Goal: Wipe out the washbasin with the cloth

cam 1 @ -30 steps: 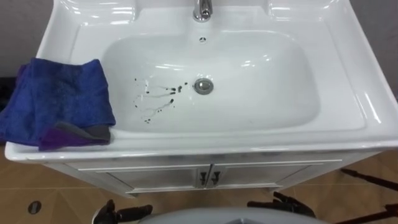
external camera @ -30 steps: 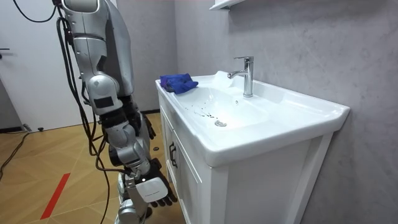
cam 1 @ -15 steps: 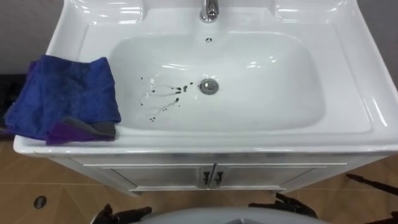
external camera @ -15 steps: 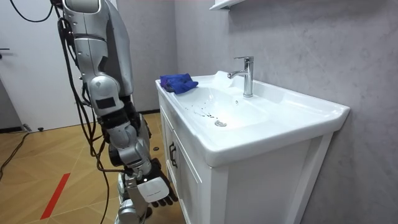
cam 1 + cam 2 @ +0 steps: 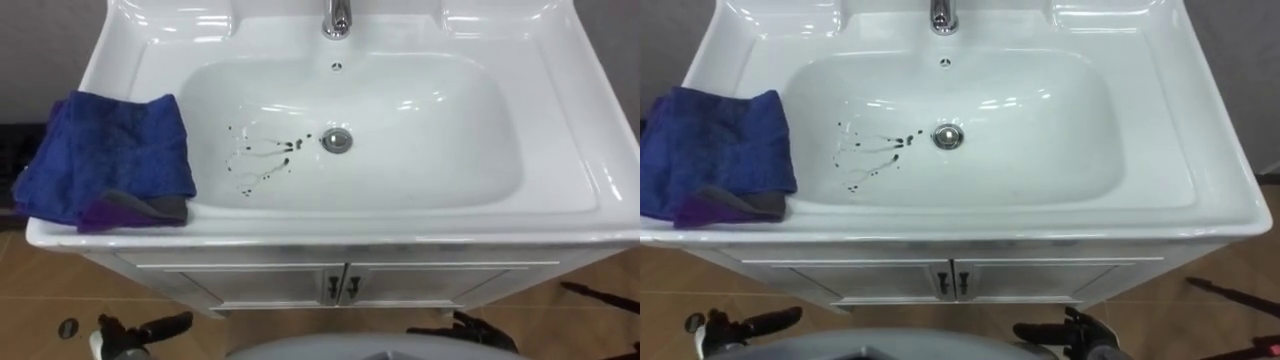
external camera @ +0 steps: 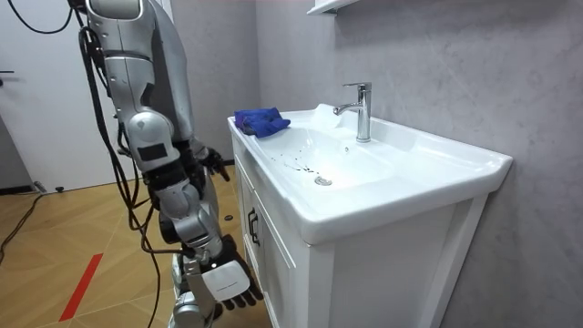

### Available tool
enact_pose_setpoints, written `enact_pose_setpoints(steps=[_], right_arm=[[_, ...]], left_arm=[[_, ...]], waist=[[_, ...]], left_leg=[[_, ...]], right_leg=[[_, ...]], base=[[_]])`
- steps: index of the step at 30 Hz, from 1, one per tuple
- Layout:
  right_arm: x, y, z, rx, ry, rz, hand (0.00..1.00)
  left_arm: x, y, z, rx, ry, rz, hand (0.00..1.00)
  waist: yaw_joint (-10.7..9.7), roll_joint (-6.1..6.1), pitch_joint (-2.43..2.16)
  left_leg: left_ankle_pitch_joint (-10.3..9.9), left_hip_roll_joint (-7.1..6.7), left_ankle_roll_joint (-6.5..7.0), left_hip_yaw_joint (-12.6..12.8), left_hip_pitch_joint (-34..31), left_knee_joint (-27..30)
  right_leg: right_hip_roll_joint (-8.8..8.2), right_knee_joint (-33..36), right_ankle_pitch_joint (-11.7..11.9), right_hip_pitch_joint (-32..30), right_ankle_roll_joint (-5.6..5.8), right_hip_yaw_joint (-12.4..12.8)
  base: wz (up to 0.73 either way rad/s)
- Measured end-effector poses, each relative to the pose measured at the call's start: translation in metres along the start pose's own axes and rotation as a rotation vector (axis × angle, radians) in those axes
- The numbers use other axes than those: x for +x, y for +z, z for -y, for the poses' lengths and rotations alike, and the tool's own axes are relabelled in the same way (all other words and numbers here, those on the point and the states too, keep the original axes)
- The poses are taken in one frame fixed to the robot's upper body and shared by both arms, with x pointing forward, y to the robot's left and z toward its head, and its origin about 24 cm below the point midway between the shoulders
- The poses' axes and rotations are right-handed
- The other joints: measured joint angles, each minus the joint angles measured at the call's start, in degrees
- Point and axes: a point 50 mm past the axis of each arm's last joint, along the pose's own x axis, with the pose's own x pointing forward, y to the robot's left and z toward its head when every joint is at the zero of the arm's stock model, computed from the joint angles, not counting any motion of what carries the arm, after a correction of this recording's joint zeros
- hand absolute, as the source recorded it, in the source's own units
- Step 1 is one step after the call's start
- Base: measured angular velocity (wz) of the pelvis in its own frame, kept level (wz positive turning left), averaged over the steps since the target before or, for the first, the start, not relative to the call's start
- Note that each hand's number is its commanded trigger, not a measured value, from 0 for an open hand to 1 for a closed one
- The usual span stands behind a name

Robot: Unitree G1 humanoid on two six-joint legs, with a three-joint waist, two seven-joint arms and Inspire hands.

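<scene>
Blue cloth is lying folded on the left rim of the white basin — dark smears are showing just left of the drain. Robot is standing at the vanity, left hand and right hand hovering below its front edge — fingers released, holding nothing.

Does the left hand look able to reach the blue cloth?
Probably yes: the left hand, open, is low in front of the cabinet on the same side as the cloth, which lies uncovered on the rim of the basin. Nothing stands between them.
</scene>
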Motion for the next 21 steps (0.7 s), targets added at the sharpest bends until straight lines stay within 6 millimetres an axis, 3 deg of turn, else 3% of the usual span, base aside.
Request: enact_pose_setpoints(steps=[5,13,21], right_arm=[[0.0,0.001,0.001,0.002,-0.006,0.004,0.0],[0.0,0.005,0.0,-0.031,-0.009,0.025,0.0],[-0.001,0.003,0.001,-0.021,-0.026,0.035,0.0]], left_arm=[[0.0,0.039,-0.005,0.109,0.131,0.253,0.0],[-0.009,0.058,-0.001,0.28,0.221,0.455,0.0],[-0.01,0.065,-0.008,0.194,0.311,0.47,0.0]], waist=[[-0.33,0.11,-0.22],[-0.57,-0.07,-0.35],[-1.42,0.37,-0.16]], left_leg=[[-0.05,-0.21,0.09,-1.08,-0.24,0.09],[-0.04,-0.4,0.1,-2.82,-2.06,1.65],[-0.03,-0.52,0.12,-3.66,-3.03,2.32]], right_leg=[[-0.21,-0.09,-0.01,-0.1,0.03,-0.99],[-0.44,-0.07,0.0,-0.36,0.03,-2.59],[-0.48,0.17,0.01,-0.84,0.0,-2.62]], base=[[0.09],[0.13],[0.05]])
